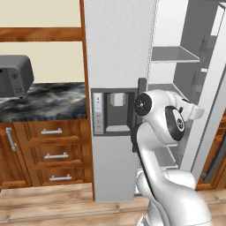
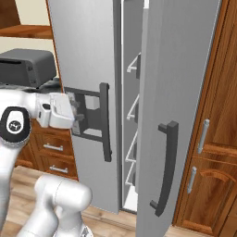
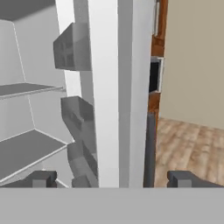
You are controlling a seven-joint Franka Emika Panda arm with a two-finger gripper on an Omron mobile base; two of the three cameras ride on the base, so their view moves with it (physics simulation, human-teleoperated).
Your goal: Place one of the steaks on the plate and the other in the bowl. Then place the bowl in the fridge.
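Two fingertips of the empty, spread gripper [image 3: 112,179] are short of the fridge [image 1: 117,53] door's edge at twelve o'clock, so opening seems done; next, fetching the bowl.

my arm hiding the fridge [image 1: 117,53] handle, fridge top cropped, toaster oven [image 1: 15,75] cut off at left edge

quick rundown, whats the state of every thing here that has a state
fridge: one door shut, one open
dispenser door: shut
handle door: swung open, shelves showing
fridge shelves: bare where visible
gripper: jaws spread wide, holding nothing, clear of the open door's edge
counter drawers: shut
wooden cabinet doors: shut
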